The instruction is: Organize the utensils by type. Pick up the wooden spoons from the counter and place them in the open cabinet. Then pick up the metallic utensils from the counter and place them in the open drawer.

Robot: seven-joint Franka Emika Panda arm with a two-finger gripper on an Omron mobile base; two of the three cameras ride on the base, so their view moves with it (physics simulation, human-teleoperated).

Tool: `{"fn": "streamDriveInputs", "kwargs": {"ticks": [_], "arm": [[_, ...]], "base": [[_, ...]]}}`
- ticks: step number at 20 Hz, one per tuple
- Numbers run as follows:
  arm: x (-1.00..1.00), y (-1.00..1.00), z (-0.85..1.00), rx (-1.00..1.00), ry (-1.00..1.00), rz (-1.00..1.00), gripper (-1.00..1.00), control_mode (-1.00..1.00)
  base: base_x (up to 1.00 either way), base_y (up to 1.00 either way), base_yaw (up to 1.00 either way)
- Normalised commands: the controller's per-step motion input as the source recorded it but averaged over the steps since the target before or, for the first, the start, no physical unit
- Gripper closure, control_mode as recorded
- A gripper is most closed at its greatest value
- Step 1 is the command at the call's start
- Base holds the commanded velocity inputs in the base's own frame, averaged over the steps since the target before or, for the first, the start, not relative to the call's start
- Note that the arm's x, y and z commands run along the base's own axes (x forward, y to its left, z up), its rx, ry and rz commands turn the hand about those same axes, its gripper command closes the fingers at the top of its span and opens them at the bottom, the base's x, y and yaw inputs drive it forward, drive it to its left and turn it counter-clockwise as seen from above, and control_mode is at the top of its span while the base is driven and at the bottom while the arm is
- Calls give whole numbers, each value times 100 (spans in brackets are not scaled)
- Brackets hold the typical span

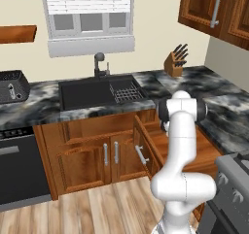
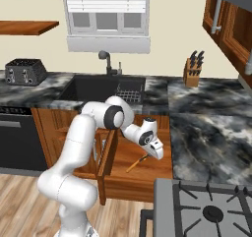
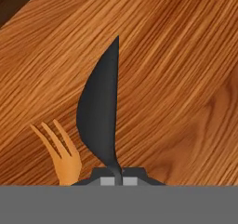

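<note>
**A:** What is closest in the hand view?

**B:** The hand (image 3: 118, 180) itself. Its two dark tips are slightly apart, with the thin neck of a dark utensil filling the gap between them. A dark, pointed, blade-like shape rises from between them.

**A:** And the orange thing beside it?

**B:** That is the wooden fork (image 3: 59, 146). Its three tines fan out just left of the tips, over the wood-grain floor of the drawer (image 3: 176, 79). Its handle is cut off at the bottom of that view, so I cannot tell whether the tips are touching it.

**A:** Where is all this in the kitchen?

**B:** From the right base view, the white arm (image 2: 78, 147) reaches forward and down, and the hand is low inside the pulled-out drawer. The fork lies slanted there, with its upper end just beside the hand and its other end pointing to the near left. The drawer hangs out from under the counter (image 2: 206, 128), just right of the sink (image 2: 93, 88).

**A:** Anything else worth noting?

**B:** A dish rack (image 2: 129, 94) sits at the right end of the sink. A knife block (image 2: 193, 73) stands at the far edge of the counter to the right. A toaster (image 2: 24, 71) is far left. The stove (image 2: 206, 209) sits near right, touching the drawer's right side in that view.
</note>
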Motion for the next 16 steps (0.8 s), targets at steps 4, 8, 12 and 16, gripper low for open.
{"fn": "streamDriveInputs", "kwargs": {"ticks": [4, 8, 12, 16], "arm": [[6, -1, -31, 0, 0, -8, 100, -100], [11, 0, -18, 0, 0, -9, 100, -100], [11, 0, -17, 0, 0, -9, 100, -100], [12, 0, -22, 0, 0, -6, 100, -100]], "base": [[0, 0, 0], [0, 0, 0], [0, 0, 0], [0, 0, 0]]}}
